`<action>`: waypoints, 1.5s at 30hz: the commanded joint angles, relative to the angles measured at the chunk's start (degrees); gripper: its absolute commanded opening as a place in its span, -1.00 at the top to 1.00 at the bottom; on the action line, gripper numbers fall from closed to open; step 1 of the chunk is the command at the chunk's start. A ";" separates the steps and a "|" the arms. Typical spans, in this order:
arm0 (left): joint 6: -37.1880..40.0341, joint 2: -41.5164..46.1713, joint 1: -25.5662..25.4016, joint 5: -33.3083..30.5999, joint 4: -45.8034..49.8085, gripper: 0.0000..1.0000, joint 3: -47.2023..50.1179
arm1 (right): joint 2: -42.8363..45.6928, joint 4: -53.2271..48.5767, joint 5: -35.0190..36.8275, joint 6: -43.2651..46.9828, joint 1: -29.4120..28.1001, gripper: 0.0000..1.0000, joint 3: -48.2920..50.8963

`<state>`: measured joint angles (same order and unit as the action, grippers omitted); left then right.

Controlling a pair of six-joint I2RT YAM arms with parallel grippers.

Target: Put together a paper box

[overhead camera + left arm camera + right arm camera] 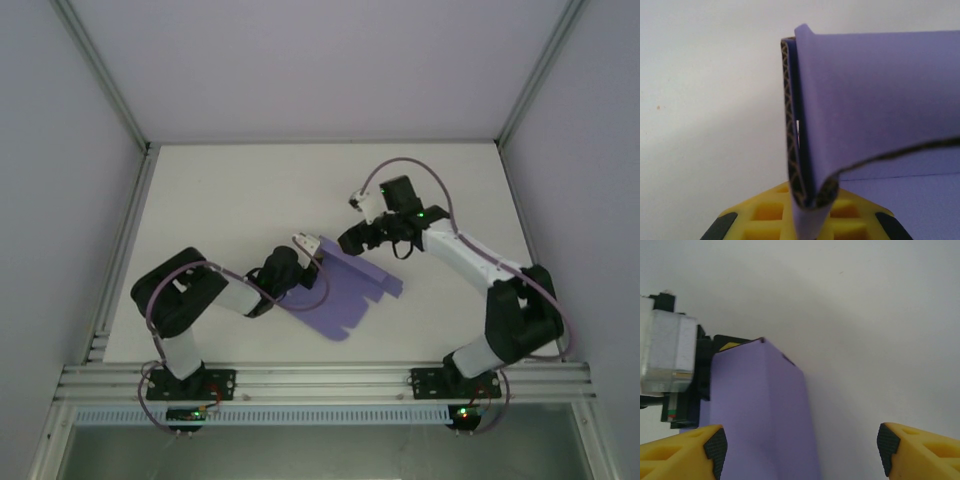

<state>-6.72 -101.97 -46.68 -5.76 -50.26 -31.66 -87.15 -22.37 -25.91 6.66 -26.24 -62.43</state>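
Observation:
The paper box [345, 290] is a lilac die-cut blank lying mid-table, its far-left edge lifted. My left gripper [308, 252] is shut on that raised edge. In the left wrist view the card [875, 100] is folded over and pinched between the yellow fingers [807, 212], showing its patterned cut edge. My right gripper [350, 240] hovers at the blank's far corner. In the right wrist view its jaws [801, 450] stand open and wide apart. The raised purple flap [760, 415] stands between them, close to the left pad [716, 447] and well apart from the right pad [888, 447].
The white table [250, 190] is enclosed by aluminium frame rails [120, 260] on the left and near sides and by pale walls. The left arm's wrist block [670, 355] sits just behind the flap in the right wrist view.

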 commanded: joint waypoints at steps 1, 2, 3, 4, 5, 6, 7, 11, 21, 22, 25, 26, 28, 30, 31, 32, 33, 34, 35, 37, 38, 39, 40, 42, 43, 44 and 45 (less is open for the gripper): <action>-1.06 -1.34 -0.43 1.09 -2.37 1.00 0.34 | -2.96 -3.29 -3.55 3.53 -0.99 -0.63 -2.55; -1.27 -1.41 -0.39 1.23 -2.54 1.00 0.44 | -3.96 -3.17 -3.93 3.54 -0.93 -0.62 -2.73; -1.37 -1.47 -0.40 1.61 -2.86 1.00 0.51 | -5.20 -2.87 -3.49 3.60 -1.05 -0.61 -3.02; -1.42 -1.47 -0.43 1.79 -3.21 1.00 0.69 | -6.32 -2.94 -3.11 3.62 -1.17 -0.60 -3.28; -1.49 -1.48 -0.37 1.84 -3.77 1.00 1.08 | -7.47 -3.39 -3.11 3.90 -1.28 -0.57 -3.71; -1.54 -1.39 -0.45 1.82 -4.46 1.00 1.46 | -8.77 -4.01 -3.10 4.11 -1.50 -0.54 -4.06; -1.48 -1.39 -0.44 1.80 -4.75 1.00 1.73 | -9.66 -4.81 -3.37 4.51 -1.65 -0.51 -4.33; -1.67 -1.52 -0.46 1.19 -2.91 1.00 1.12 | -12.10 -7.59 -2.78 6.93 -2.74 -0.42 -3.97; -2.24 -1.85 -0.40 0.17 -1.68 0.71 -0.94 | -17.32 -10.87 -4.97 6.29 -1.17 -0.22 -4.00; -2.23 -1.74 -0.38 0.03 -1.68 0.64 -1.19 | -17.60 -11.64 -4.96 6.74 -1.08 -0.22 -4.34; -1.50 -1.57 -0.36 -0.83 -1.86 0.55 -2.12 | -18.01 -13.21 -5.49 7.79 -0.97 -0.21 -4.96; -1.38 -1.44 -0.21 -1.15 -1.84 0.50 -2.50 | -18.05 -13.79 -5.97 8.14 -0.71 -0.19 -5.18; -0.42 -1.06 0.22 -0.50 -1.77 0.50 -3.12 | -18.18 -14.37 -6.93 8.24 -0.17 -0.17 -5.34; 0.83 -0.79 0.87 -0.75 -1.35 0.49 -3.88 | -18.40 -14.82 -8.40 8.33 0.66 -0.15 -5.40; 1.03 -0.62 1.32 -0.74 -0.92 0.49 -4.18 | -18.49 -15.00 -9.15 8.32 1.12 -0.15 -5.40; 1.03 -0.42 1.89 -0.53 -0.64 0.52 -4.31 | -18.58 -15.02 -9.73 8.48 1.51 -0.15 -5.36; 0.85 -0.41 2.53 -0.18 -0.86 0.59 -4.26 | -18.67 -15.24 -9.74 8.51 1.83 -0.15 -5.39; 0.52 -0.74 3.10 0.17 -1.51 0.64 -4.11 | -18.71 -15.47 -9.67 8.58 2.00 -0.15 -7.10; 0.36 -1.15 3.48 1.07 -2.06 0.73 -4.10 | -18.80 -15.76 -9.99 8.95 2.13 -0.15 -7.30; 0.51 -2.62 3.78 1.61 -3.46 1.00 -4.44 | -18.93 -16.47 -10.92 9.40 2.34 -0.15 -7.61; 0.43 -3.37 3.75 1.41 -4.15 1.00 -4.81 | -19.01 -16.49 -11.31 9.45 2.33 -0.16 -7.66; -0.23 -3.95 3.41 -0.48 -4.64 1.00 -5.03 | -19.09 -16.54 -11.52 9.43 2.45 -0.17 -7.70; -0.26 -4.49 2.95 -3.37 -4.67 1.00 -5.40 | -19.11 -16.75 -11.63 9.34 2.60 -0.17 -7.79; -0.41 -4.81 1.76 -10.12 -2.97 1.00 -6.29 | -18.88 -16.50 -12.20 8.94 3.09 -0.22 -7.66; -0.86 -4.69 1.40 -12.66 -1.84 1.00 -6.55 | -18.46 -16.12 -12.23 8.22 3.50 -0.27 -7.61; -1.84 -4.35 1.11 -14.59 -0.28 1.00 -6.86 | -17.95 -16.08 -12.32 7.83 3.86 -0.29 -7.61; -2.45 -3.88 1.11 -15.38 0.80 1.00 -6.77 | -17.18 -15.61 -12.43 6.87 4.17 -0.34 -7.61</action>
<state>-6.07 -105.89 -46.35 -10.61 -50.89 -36.86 -103.83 -31.77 -41.36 13.74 -22.83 -71.09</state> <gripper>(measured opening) 0.094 0.660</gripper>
